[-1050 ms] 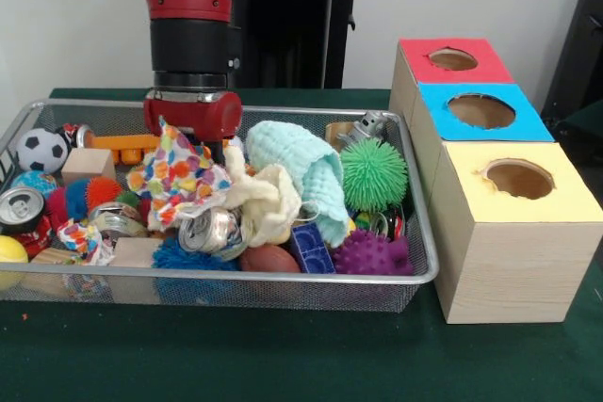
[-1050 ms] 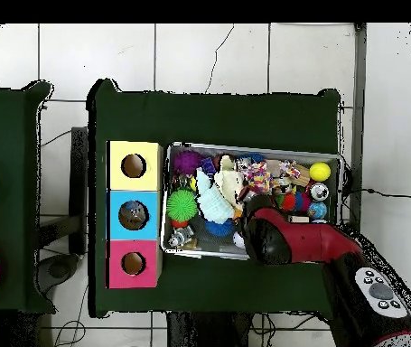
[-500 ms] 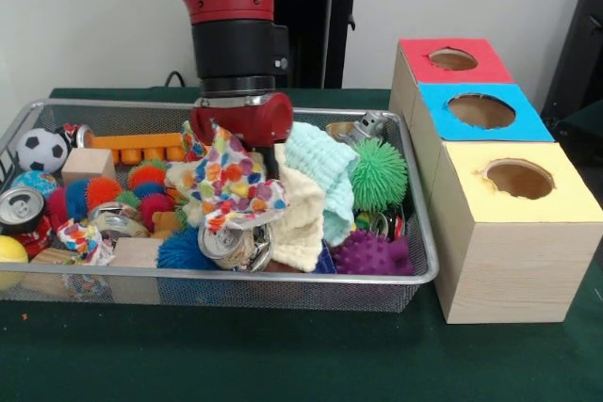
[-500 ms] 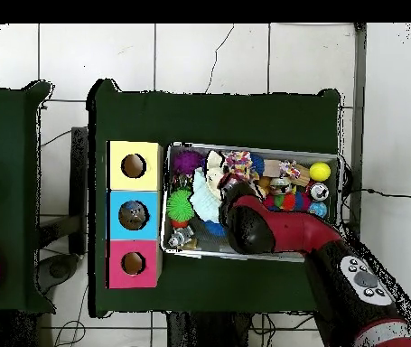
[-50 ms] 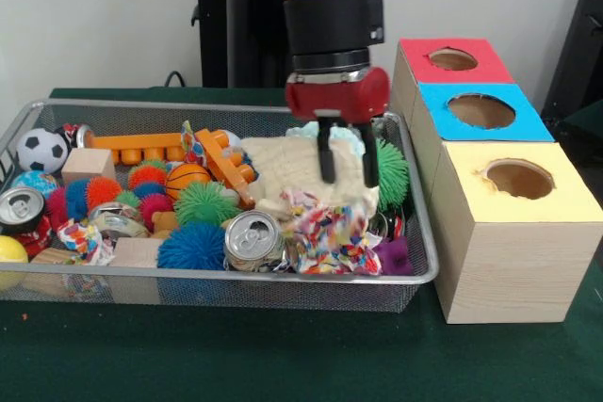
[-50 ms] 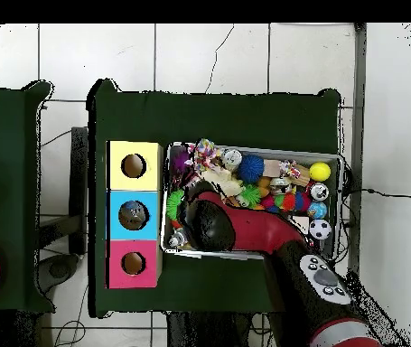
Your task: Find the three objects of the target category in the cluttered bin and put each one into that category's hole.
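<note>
Front view: gripper (image 5: 346, 159) at centre frame, fingers spread and holding nothing, tips touching the cream cloth (image 5: 294, 174). Confetti-print cloth (image 5: 330, 231) lies lower centre in the wire bin (image 5: 426, 261). Risk: closing here could pinch both cloths, or snag on the green spiky ball (image 5: 388, 174).

Overhead view: arm covers the gripper, but the cloths show; hole boxes (image 6: 134, 213) sit at left.

Arm vertical, hand (image 5: 347, 168) down, fingers (image 5: 324, 155) apart.
</note>
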Tool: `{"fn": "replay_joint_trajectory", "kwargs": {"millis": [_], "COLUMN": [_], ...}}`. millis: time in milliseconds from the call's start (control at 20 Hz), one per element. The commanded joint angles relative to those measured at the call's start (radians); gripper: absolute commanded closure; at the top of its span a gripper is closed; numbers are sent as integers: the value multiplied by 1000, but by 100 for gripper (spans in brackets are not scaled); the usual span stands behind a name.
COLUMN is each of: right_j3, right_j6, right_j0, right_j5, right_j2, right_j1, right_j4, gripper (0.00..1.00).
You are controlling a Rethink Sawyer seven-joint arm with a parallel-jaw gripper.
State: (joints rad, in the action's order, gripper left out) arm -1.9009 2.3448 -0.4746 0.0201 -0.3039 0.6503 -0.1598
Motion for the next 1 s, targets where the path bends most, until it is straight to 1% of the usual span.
{"fn": "replay_joint_trajectory", "kwargs": {"millis": [50,100,150,300,350,400,650,750,900,1000], "right_j3": [-155,-147,-123,-31,1,20,101,135,193,224], "right_j6": [234,201,158,31,7,-10,-43,-54,-54,-47], "right_j0": [-58,-67,-85,-100,-95,-100,-125,-143,-126,-86], "right_j5": [117,98,87,30,7,-10,-96,-110,-131,-149], "right_j2": [-61,-50,-33,41,70,80,96,92,141,199], "right_j1": [-24,-43,-77,-158,-184,-202,-293,-335,-384,-387], "right_j4": [161,147,127,25,-6,-31,-147,-192,-238,-252], "gripper": [0,0,0,0,0,0,0,0,0,0]}}
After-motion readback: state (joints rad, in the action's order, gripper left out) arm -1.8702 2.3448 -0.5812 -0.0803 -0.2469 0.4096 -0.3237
